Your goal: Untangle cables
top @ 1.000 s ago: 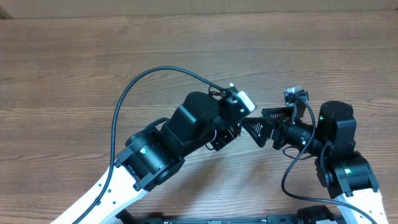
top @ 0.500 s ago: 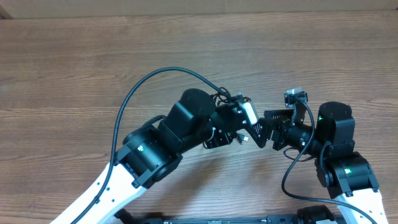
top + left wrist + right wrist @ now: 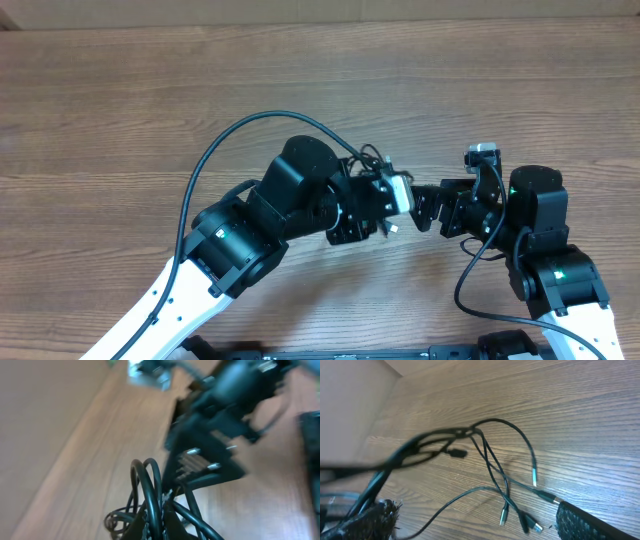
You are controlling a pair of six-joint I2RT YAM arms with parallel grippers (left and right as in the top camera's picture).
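Over the wooden table (image 3: 150, 80), cables (image 3: 150, 487) hang pinched in left fingers (image 3: 171, 527).

Lit evenly and softly. Sharp overhead, faint shadows on the worktop (image 3: 100, 100). Heavily motion-blurred at the left wrist. Crisp at the right wrist around the cables (image 3: 470, 431), smeared along the left edge.

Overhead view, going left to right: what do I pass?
Left arm → left hand → right hand → right arm. The cables overlap the left hand, so they are left out.
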